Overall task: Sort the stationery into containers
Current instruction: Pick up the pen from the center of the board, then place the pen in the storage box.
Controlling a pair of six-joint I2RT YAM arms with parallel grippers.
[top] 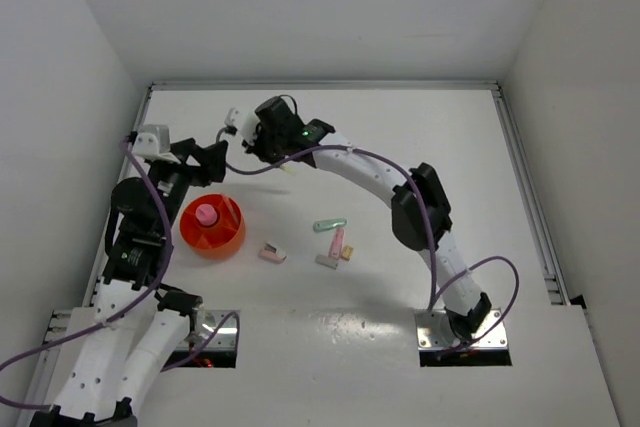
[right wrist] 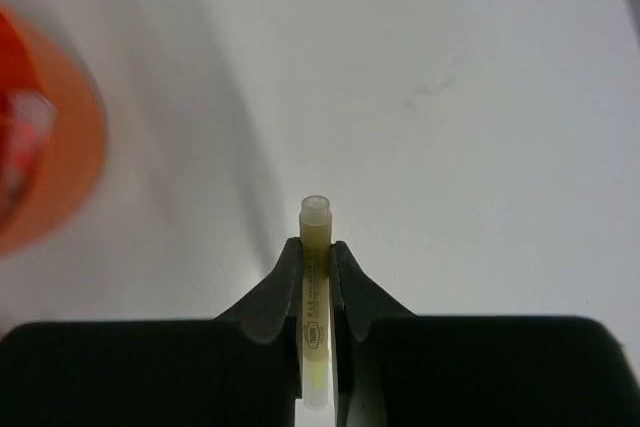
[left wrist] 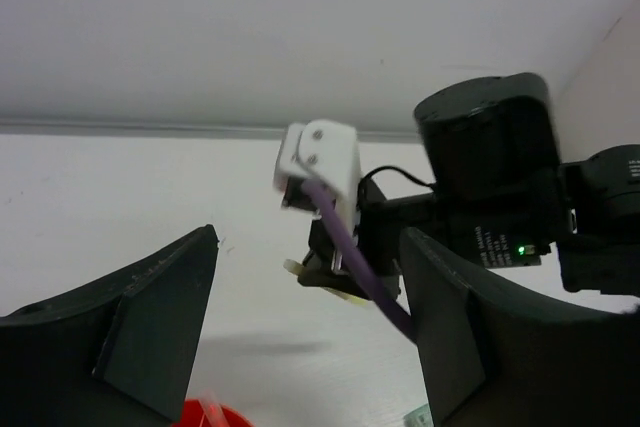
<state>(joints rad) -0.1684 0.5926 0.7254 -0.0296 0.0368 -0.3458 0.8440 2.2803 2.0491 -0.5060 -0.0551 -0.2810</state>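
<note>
Right gripper (right wrist: pixel 316 252): fingers narrow, pinched on a yellow-green pen (right wrist: pixel 315 215) whose end stands out past the tips, held above the table (top: pixel 420 127). Overhead, this gripper lies at about 1 o'clock from the orange bowl (top: pixel 190 235). Left gripper (left wrist: pixel 308 237): fingers wide apart, nothing between them, at 12 o'clock from the bowl, near the right gripper. A pink-capped tube (top: pixel 206 214) stands inside the bowl; which compartment cannot be told. Loose on the table between 3 and 4 o'clock of the bowl: a pink-and-white eraser (top: pixel 272 253) nearest, then a mint-green marker (top: pixel 329 224), pink marker (top: pixel 338 241), white eraser (top: pixel 326 261) and yellow eraser (top: pixel 346 253), clustered close.
</note>
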